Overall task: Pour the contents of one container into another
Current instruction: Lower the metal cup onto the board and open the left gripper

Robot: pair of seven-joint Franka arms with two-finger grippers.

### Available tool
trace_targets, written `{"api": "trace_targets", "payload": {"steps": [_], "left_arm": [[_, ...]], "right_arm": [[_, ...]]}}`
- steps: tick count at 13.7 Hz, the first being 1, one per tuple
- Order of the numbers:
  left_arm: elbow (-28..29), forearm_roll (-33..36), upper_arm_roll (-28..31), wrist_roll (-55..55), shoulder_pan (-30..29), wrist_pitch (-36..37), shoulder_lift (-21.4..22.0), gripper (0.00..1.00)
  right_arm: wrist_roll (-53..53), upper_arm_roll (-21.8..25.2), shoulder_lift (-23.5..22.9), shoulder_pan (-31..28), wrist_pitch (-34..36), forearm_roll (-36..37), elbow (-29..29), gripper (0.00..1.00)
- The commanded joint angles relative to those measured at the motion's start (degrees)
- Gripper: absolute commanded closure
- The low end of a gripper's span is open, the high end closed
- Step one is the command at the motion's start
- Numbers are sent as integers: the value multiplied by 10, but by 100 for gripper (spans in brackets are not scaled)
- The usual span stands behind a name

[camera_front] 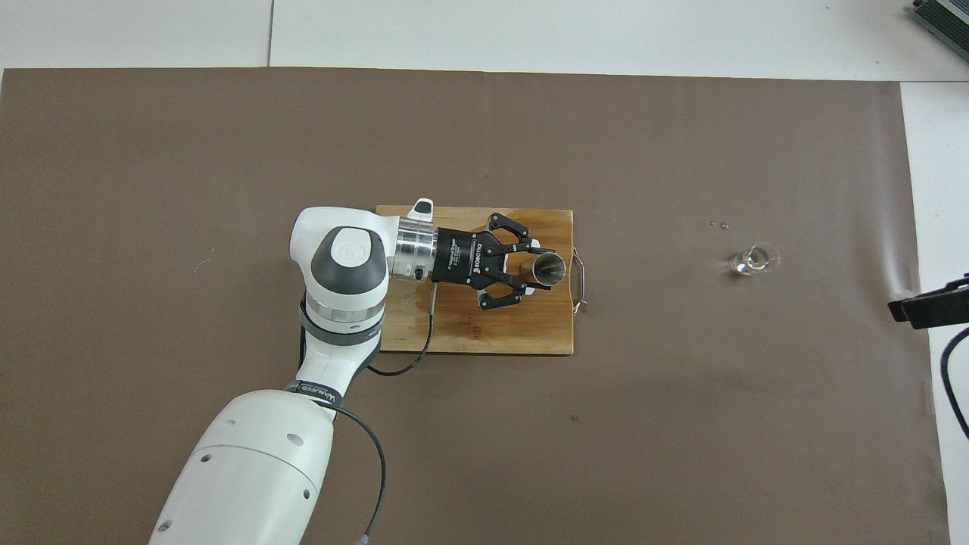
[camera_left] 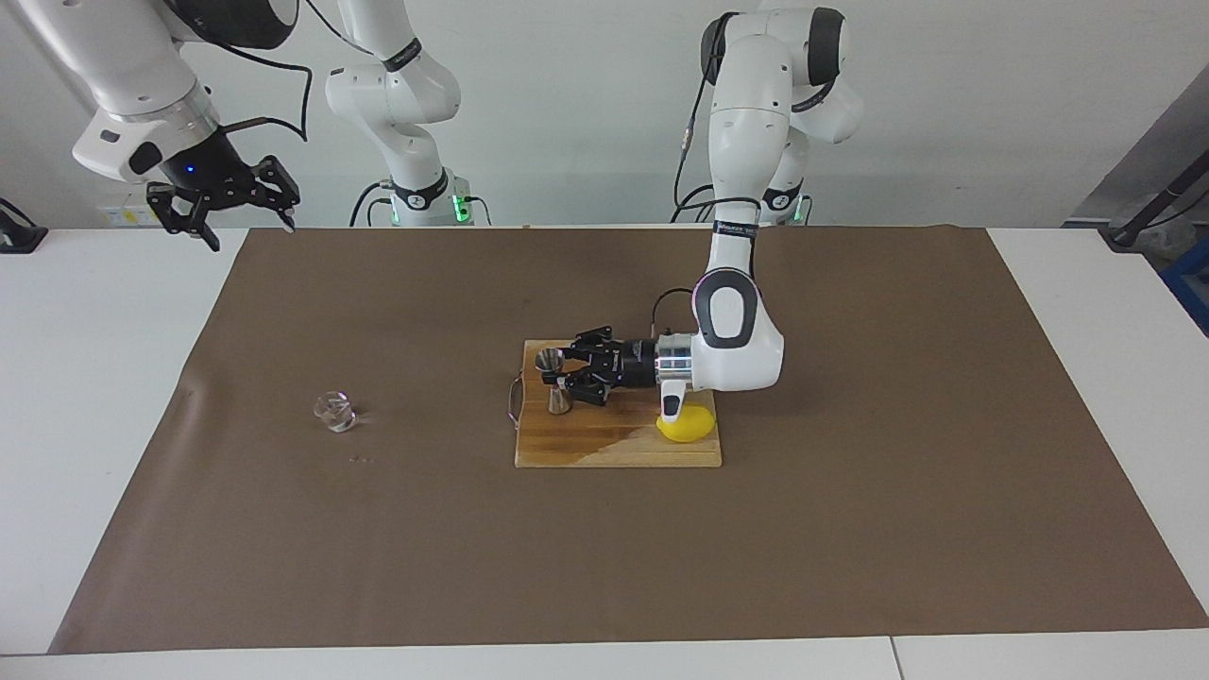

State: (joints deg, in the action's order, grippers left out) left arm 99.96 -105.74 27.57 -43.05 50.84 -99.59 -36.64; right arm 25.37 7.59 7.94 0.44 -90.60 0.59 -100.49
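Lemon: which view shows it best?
Facing view: the lemon lies on the cutting board, partly tucked under the left arm's wrist. Overhead view shows none of it; the arm covers it.

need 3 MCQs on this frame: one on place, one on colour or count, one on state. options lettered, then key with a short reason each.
1. Where does the glass cup stand?
A. On the brown mat, toward the right arm's end of the table
B. On the wooden board
C. Inside the jigger

2. What colour is the lemon on the board?
A. Green
B. Yellow
C. Red

3. What is the left gripper doing?
A. Waiting open above the table edge
B. Shut on the jigger's waist
C. Holding the glass cup

Key:
1 A: the glass cup sits alone on the brown mat, well apart from the wooden board.
2 B: the lemon at the board's corner is yellow.
3 B: the left gripper has its jaws closed on the upright jigger on the board; the right gripper waits with open jaws, raised over the table edge.
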Motion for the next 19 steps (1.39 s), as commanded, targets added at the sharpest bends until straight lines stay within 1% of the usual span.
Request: {"api": "trace_targets", "payload": {"steps": [1,2,4,5,7,8,9,11,12,15,16,17,19], "left_arm": [[18,-11,11,-1,14,-19,6,43],[18,-10,10,-1,14,-19,6,40],[17,-10,11,-4,13,-20,6,28],[16,-8,11,-6,11,-20,6,20],[16,-6,11,-8,7,-20,5,12],[15,-5,11,-11,5,-20,6,3],[14,-3,11,-12,3,-19,6,0],[4,15,12,-30,-11,-14,8,0],[-5,32,12,-40,-21,-8,10,0],[-45,99,12,-45,-77,34,19,0],[-58,133,11,-43,-97,50,22,0],[-72,173,11,-40,-115,64,30,0],[-103,261,11,-33,-155,89,47,0]], "right_arm": [[9,1,16,-3,-8,-5,-16,0],[9,1,16,-3,-8,-5,-16,0],[10,1,15,-3,-8,-6,-15,0],[9,1,15,-4,-8,-7,-13,0],[9,1,13,-4,-9,-12,-11,0],[9,1,13,-4,-10,-21,-11,0],[13,1,13,-4,-11,-27,-11,0],[32,1,14,-4,-31,-45,-17,0],[60,2,13,-5,-42,-55,-26,0],[209,34,9,-8,-104,-96,-67,0],[261,38,4,-8,-124,-100,-79,0],[309,49,-9,-10,-135,-120,-81,0],[414,85,-47,-11,-140,-209,-80,0]]}}
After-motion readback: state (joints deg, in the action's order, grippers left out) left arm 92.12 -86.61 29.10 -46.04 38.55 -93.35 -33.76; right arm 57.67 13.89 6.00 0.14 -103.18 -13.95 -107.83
